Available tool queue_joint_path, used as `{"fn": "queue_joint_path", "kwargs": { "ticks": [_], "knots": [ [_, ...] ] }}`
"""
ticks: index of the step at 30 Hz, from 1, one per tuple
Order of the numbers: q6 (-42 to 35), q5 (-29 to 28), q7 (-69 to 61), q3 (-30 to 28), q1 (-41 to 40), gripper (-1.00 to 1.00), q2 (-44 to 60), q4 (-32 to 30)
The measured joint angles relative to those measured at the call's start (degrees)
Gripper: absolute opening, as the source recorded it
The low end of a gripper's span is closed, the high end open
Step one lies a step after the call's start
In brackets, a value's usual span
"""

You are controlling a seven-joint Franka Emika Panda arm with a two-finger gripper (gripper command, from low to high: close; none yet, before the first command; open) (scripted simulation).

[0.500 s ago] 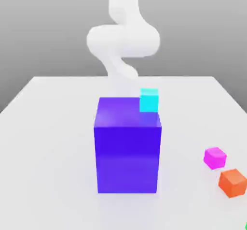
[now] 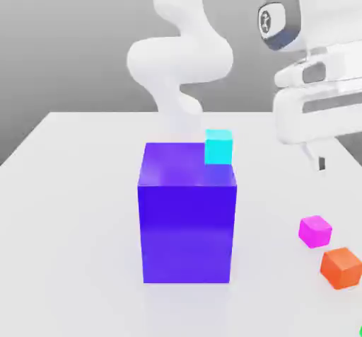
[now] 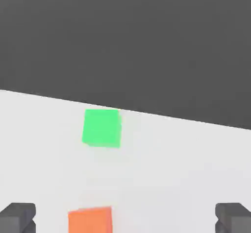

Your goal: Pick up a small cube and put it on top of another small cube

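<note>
Gripper (image 3: 125, 218) fingers stand wide apart in the hand view, one at each side of the picture, with nothing gripped between them. Two cubes show on the pale surface there: one green cube (image 3: 101, 128), near the edge where the surface meets a dark area, and one orange cube (image 3: 90, 221), partly cut off by the frame.

From the exterior view, the white arm (image 2: 180, 59) rises behind the one big blue-purple block (image 2: 187, 233), and its hand hangs high at the exterior view's right, slightly tilted, one fingertip pointing down above the surface. Four small cubes can be counted: one cyan, one magenta-pink, one orange and one green. The cyan cube (image 2: 218, 147) appears at the block's top right corner. The magenta-pink cube (image 2: 315, 231) lies on the table (image 2: 78, 222) to the exterior view's right of the block, near the orange cube and apart from it. Only a sliver of green shows at the frame's edge.
</note>
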Motion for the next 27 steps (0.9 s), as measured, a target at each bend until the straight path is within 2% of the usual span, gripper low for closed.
{"fn": "queue_joint_path", "kwargs": {
  "ticks": [3, 6, 9, 12, 13, 20, 23, 25, 27],
  "knots": [
    [4.0, -4.4, 7.0, 3.4, 3.3, 0.0, 6.6, -3.3],
    [7.8, -12.6, 16.3, 3.0, 7.0, 0.0, 13.4, -6.2],
    [12.2, -21.2, 23.5, -2.7, 11.8, 0.0, 19.9, -5.8],
    [16.9, -27.5, 28.3, -9.8, 17.5, 0.0, 26.1, -4.4],
    [18.2, -28.2, 29.0, -11.9, 19.5, -1.0, 27.7, -4.0],
    [18.5, -28.5, 29.3, -12.4, 19.9, -1.0, 28.0, -4.0],
    [14.8, -23.8, 25.6, -7.5, 16.1, -1.0, 23.1, -5.2],
    [11.8, -18.6, 21.7, -4.5, 14.4, -1.0, 19.0, -6.2],
    [8.9, -14.6, 19.6, -3.3, 13.8, -1.0, 16.2, -5.9]
  ]
}}
